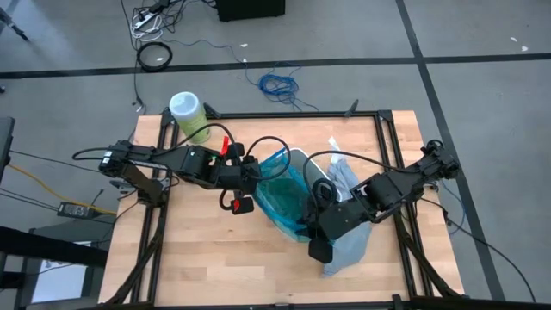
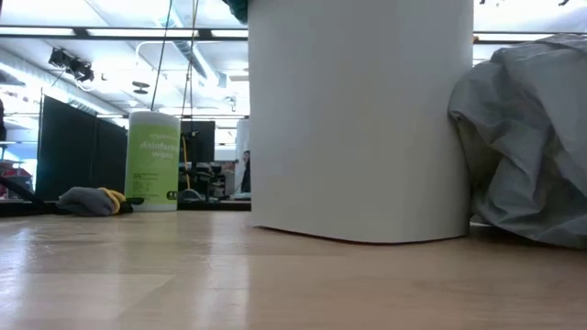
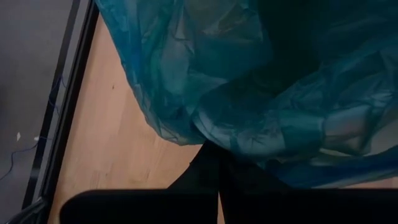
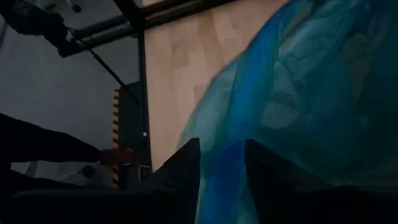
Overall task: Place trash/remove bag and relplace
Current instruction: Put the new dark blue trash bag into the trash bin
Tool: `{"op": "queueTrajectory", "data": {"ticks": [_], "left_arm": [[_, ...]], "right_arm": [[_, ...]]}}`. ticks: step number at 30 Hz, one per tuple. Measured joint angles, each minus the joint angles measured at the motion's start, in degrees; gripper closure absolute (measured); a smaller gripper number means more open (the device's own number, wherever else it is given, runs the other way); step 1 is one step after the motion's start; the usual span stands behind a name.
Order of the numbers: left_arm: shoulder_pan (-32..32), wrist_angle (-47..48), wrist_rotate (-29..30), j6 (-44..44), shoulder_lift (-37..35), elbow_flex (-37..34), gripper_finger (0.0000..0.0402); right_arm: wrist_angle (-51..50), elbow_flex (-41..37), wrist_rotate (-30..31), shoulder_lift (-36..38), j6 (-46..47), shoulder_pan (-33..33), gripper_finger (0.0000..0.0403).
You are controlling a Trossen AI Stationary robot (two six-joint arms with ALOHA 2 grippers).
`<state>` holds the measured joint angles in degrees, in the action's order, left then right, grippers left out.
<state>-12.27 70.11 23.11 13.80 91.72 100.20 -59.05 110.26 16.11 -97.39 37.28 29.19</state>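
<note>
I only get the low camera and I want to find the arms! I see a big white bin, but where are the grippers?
Observer: From above, the left gripper is at the left side of the bin, shut on a teal bag.
Operator: A teal bag? I can't see it!
Observer: It is spread over the bin's open top, above the edge of your picture.
Operator: And the other arm?
Observer: The right gripper is at the teal bag's opposite edge, next to the grey bag lying on the table.
</note>
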Motion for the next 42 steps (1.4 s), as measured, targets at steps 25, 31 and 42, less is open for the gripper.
{"op": "queueTrajectory", "data": {"ticks": [25,31,42], "left_arm": [[0.0,-0.02,0.02,0.02,0.0,0.02,0.04],[-0.02,-0.26,0.07,0.02,0.0,0.02,0.04],[0.0,-0.46,0.31,0.2,0.0,0.0,0.04]], "right_arm": [[9.47,0.0,2.21,-0.08,-1.49,2.91,0.0402],[9.45,0.04,-0.12,-3.0,-0.9,3.44,0.0403],[1.69,0.02,4.97,-5.79,2.61,4.37,0.0403]]}}
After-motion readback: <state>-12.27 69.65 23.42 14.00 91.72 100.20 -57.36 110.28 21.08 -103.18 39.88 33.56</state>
